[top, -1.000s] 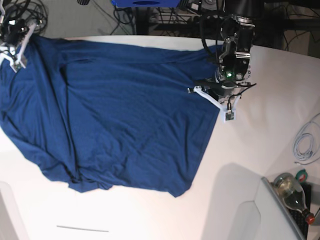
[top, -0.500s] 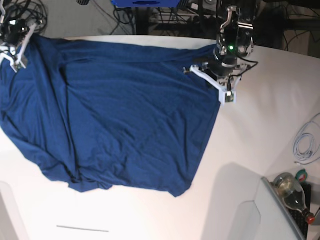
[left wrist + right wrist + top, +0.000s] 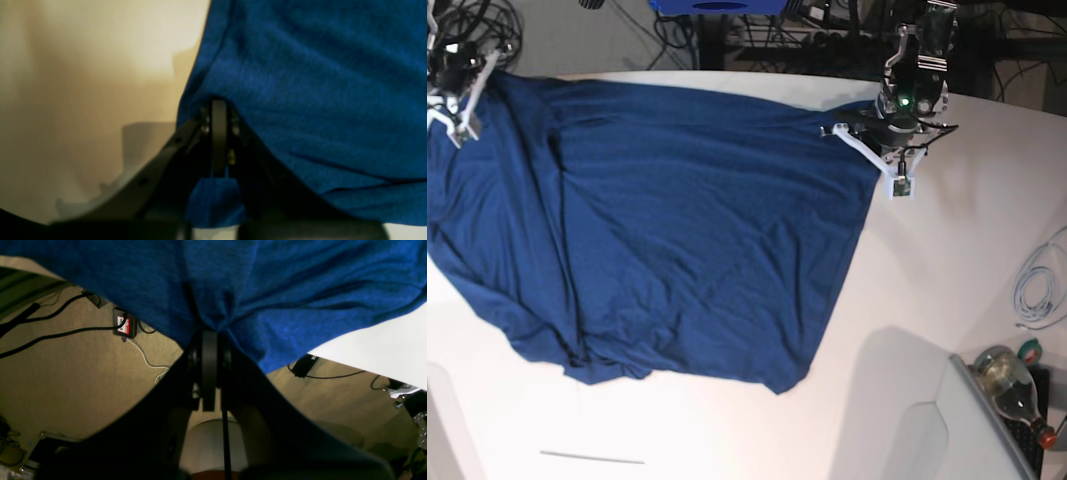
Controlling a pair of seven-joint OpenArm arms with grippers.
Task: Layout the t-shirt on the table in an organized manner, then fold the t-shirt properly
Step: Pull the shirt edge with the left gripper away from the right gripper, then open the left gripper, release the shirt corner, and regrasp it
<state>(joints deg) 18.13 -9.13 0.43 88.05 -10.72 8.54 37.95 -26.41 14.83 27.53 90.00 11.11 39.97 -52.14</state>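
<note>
Item: t-shirt [image 3: 667, 230], dark navy, no print. It lies spread over the far-left part of the tabletop [image 3: 927, 300], its far edge stretched nearly straight along the tabletop's far edge, its left side draping toward the left edge, its near hem rumpled and bunched at the near-left.

Holds: left gripper [image 3: 879, 150], fingers pressed fully together on the shirt's far-right corner, cloth pinched just inside the edge. Right gripper [image 3: 455, 100], fingers likewise shut tight on the far-left corner, which hangs past the tabletop's edge over the floor.

Step in hand, as I judge it: laying out. To do it well, I keep both pinches firm, hold even tension along the far edge, draw the cloth flat without lifting the body, then smooth the near hem.

Surrounds: white cable [image 3: 1037, 285] and bottle [image 3: 1012, 385] by the right edge, well apart from the shirt.
</note>
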